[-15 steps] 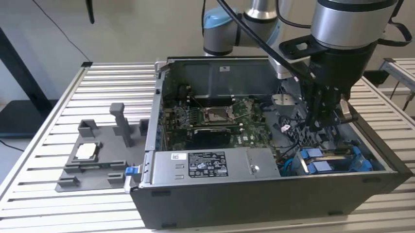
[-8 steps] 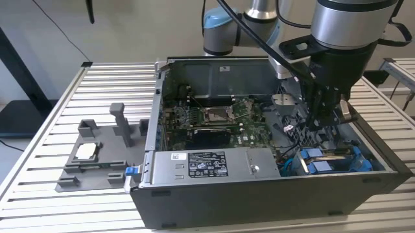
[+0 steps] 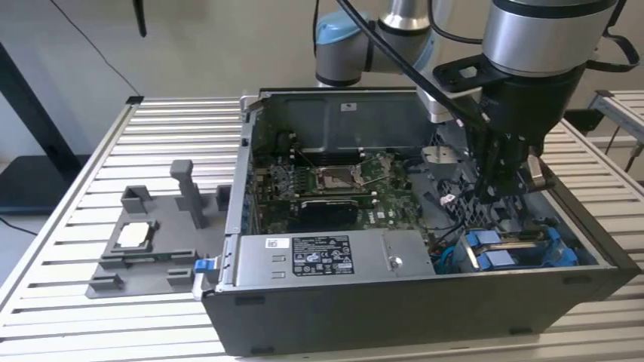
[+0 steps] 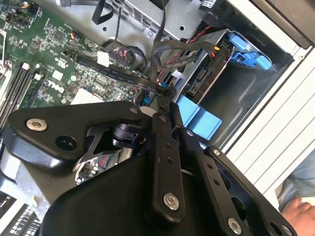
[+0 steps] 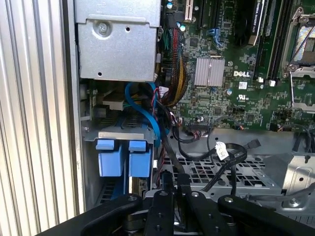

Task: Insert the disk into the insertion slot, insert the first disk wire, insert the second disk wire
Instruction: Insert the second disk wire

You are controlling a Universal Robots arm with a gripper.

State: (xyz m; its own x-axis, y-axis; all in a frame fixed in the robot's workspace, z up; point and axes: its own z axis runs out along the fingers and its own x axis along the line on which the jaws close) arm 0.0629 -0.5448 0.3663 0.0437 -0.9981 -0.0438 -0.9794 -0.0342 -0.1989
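Observation:
The disk (image 4: 212,63), silver-grey in its blue carrier (image 3: 515,249), sits inside the insertion slot (image 4: 246,93), the dark metal cage at the case's corner on the exterior view's right. Its connector end (image 4: 199,78) faces my gripper. My gripper (image 4: 165,101) hangs inside the case just beside the cage, shut on the black plug of a flat disk wire (image 4: 129,77) that runs back over the motherboard. In the first wrist view the gripper (image 5: 175,183) pinches the same black wire (image 5: 170,150) next to the blue carrier tabs (image 5: 123,157).
A grey power supply box (image 3: 322,256) with a white sticker fills the case's near side. Loose red and black wires (image 5: 174,78) bundle beside the cage. A grey fixture (image 3: 151,241) stands on the slatted table (image 3: 171,136). A person's hand (image 4: 295,211) rests outside the case.

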